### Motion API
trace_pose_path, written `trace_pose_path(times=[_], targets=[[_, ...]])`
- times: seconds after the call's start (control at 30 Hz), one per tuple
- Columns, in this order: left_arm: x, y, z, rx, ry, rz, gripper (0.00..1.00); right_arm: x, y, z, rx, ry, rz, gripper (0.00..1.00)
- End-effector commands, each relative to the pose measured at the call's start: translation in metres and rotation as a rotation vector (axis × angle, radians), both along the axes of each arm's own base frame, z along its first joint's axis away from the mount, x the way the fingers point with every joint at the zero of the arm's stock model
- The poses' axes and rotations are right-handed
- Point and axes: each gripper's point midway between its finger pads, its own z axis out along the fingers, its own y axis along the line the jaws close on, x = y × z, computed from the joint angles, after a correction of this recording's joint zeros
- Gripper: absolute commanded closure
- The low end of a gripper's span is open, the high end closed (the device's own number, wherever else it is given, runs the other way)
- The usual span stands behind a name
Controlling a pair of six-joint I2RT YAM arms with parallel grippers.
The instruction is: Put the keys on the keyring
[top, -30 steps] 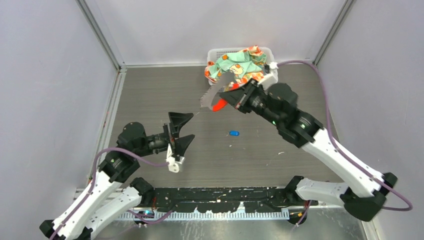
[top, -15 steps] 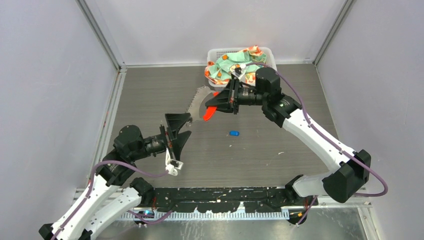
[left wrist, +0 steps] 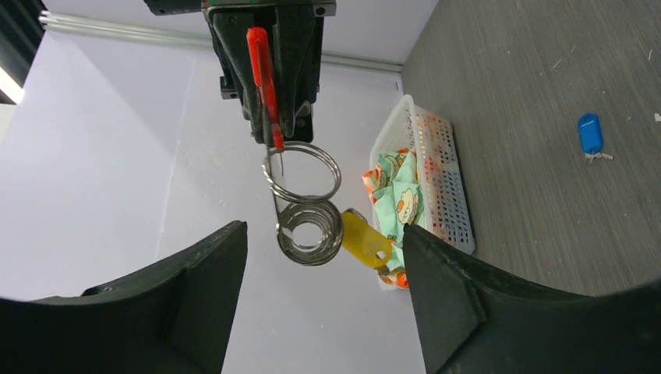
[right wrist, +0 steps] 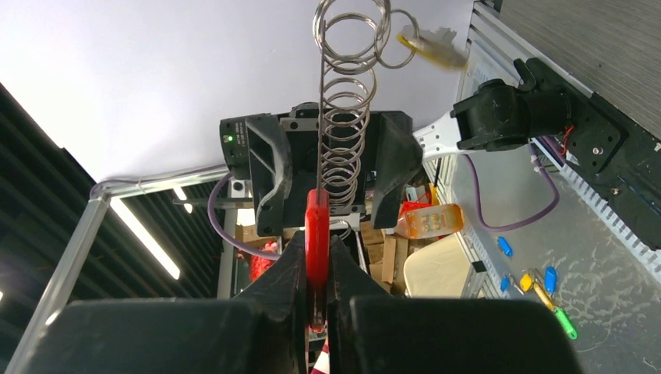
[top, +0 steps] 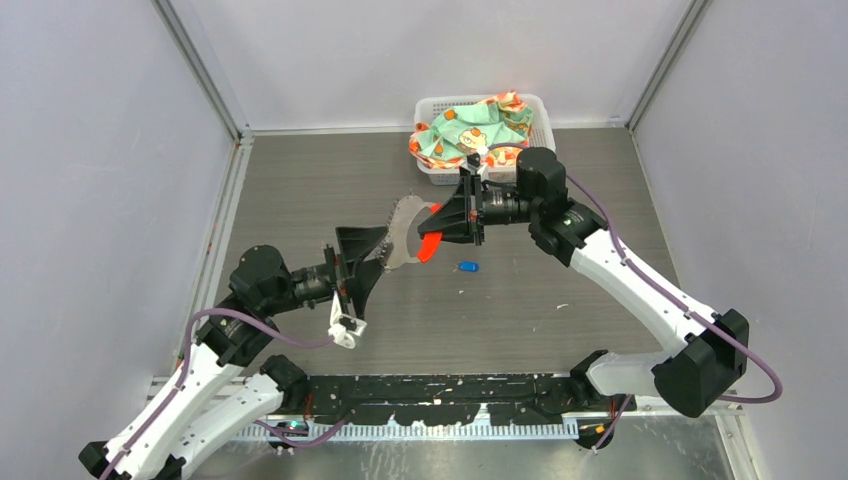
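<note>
Since the earlier frames: right arm has swung away from the white plastic mesh basket [top: 428,104] toward the left arm, and the left gripper [top: 375,258] has narrowed a little.

Right gripper [top: 443,222] is clamped on the elongated red plastic tag [top: 428,247] of the thin grey metal keyring [top: 400,235], which is held up off the grey wood-grain table [top: 300,190].

Left wrist view: the tag is gripped edge-on. The ring's coiled bunch [left wrist: 308,210] hangs from it between the two black left fingers [left wrist: 195,288], touching neither. Left jaws stand apart and hold nothing.

Small metal key with yellow plastic tag [left wrist: 365,240] hangs from the far end of the coiled bunch. The right wrist view shows it there too, blurred.

Small metal key with blue plastic tag [top: 467,266] lies flat on the table by itself, near the right gripper on its near side in the top view and well apart from the basket.

Patterned green-and-orange cloth [top: 470,130] is heaped in the basket at the far edge of the table.
</note>
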Motion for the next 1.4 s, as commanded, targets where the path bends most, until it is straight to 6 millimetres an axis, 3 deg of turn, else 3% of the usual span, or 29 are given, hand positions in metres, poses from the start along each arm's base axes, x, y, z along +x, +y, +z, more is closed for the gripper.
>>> trace_pose_path(times=[0.0, 0.13, 0.27, 0.53, 0.63, 0.7, 0.83, 0.9, 1.03, 1.17, 1.37], targets=[[-0.015, -0.004, 0.031, -0.058, -0.043, -0.074, 0.3, -0.012, -0.004, 0.019, 0.059, -0.031, 0.032, 0.99], [-0.024, -0.01, 0.036, -0.068, -0.014, -0.138, 0.41, -0.011, 0.001, 0.016, 0.055, -0.019, 0.036, 0.99], [-0.024, -0.012, 0.033, -0.056, -0.015, -0.153, 0.7, -0.012, 0.003, 0.018, 0.058, -0.023, 0.042, 0.99], [-0.025, -0.013, 0.038, -0.064, -0.016, -0.157, 0.98, -0.013, 0.004, 0.006, 0.034, -0.001, 0.048, 0.98], [-0.027, -0.011, 0.047, -0.1, 0.033, -0.153, 1.0, -0.015, 0.002, 0.01, 0.028, -0.041, 0.055, 0.9], [-0.03, -0.01, 0.053, -0.119, 0.135, -0.151, 1.0, -0.013, -0.002, 0.015, -0.005, -0.112, 0.05, 0.68], [-0.043, -0.009, 0.051, -0.114, 0.583, -0.121, 1.0, -0.007, -0.02, 0.027, -0.117, -0.378, 0.025, 0.48], [-0.053, -0.01, 0.046, -0.117, 0.827, -0.107, 1.0, -0.002, -0.033, 0.021, -0.24, -0.525, 0.003, 0.24], [-0.072, -0.01, 0.04, -0.141, 1.087, -0.116, 1.0, 0.002, -0.062, 0.021, -0.399, -0.801, -0.028, 0.03], [-0.089, -0.011, 0.04, -0.153, 1.239, -0.154, 1.0, -0.012, -0.072, 0.041, -0.319, -1.091, -0.034, 0.0], [-0.098, -0.021, 0.046, -0.179, 1.468, -0.194, 1.0, -0.052, -0.048, 0.064, -0.117, -1.342, 0.071, 0.0]])
